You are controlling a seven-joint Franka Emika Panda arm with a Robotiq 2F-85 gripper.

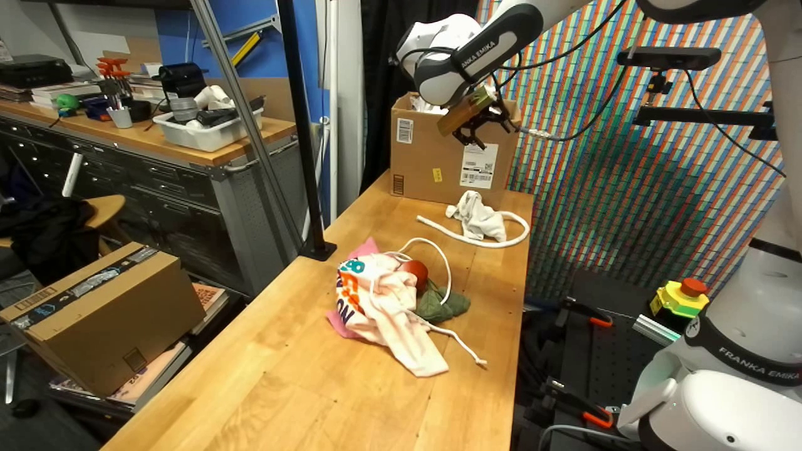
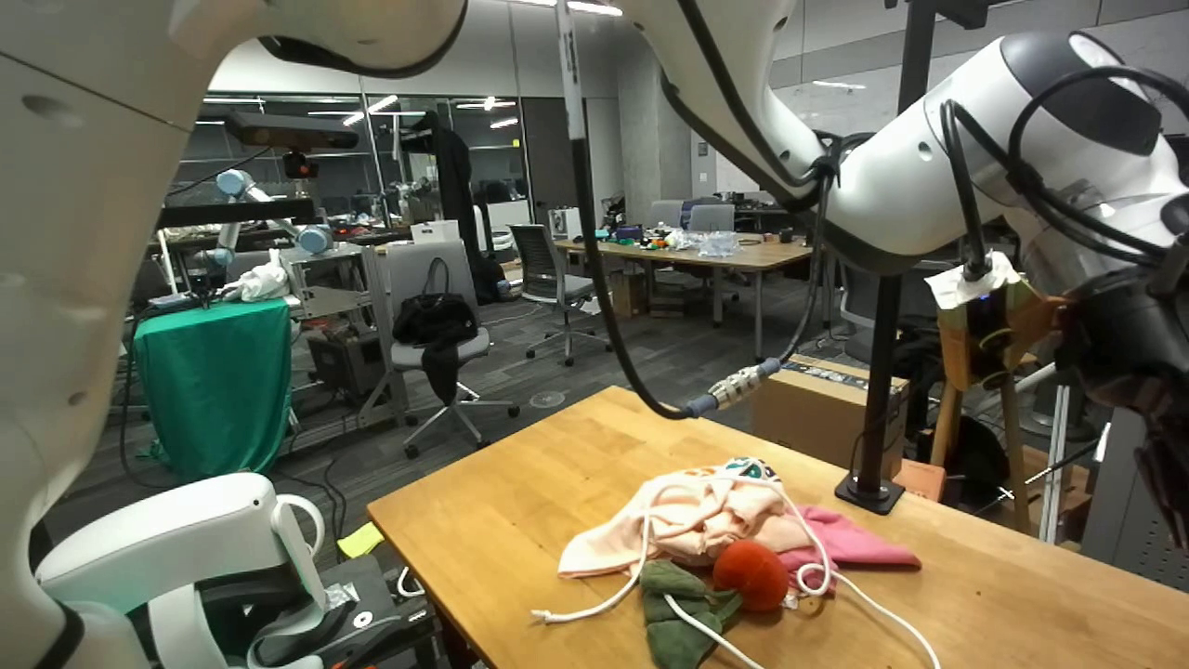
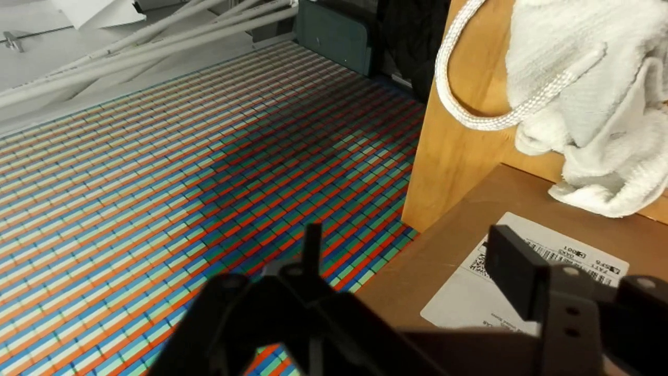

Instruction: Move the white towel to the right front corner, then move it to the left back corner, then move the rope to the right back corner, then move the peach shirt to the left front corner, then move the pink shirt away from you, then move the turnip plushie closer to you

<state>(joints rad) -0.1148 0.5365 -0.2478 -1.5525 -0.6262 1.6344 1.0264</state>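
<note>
We see, in the wrist view, the gripper [image 3: 409,248] with its 2 jaws parted and the cardboard box [image 3: 407,287] showing in the gap. In an exterior view, the white towel [image 1: 479,220] lies crumpled on the wooden table [image 1: 282,376] near that box; the rope [image 1: 495,244] curves beside it, 1 end resting against the folds. Farther along, we find the peach shirt [image 1: 391,294] heaped over the pink shirt [image 1: 341,324], with the turnip plushie [image 2: 751,574] at the heap's edge.

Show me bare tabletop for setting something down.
Largest: between the peach shirt and the table end opposite the box. Smaller: between pink shirt, rope and box. Crowded: both shirts clustered with turnip plushie; rope against white towel.
</note>
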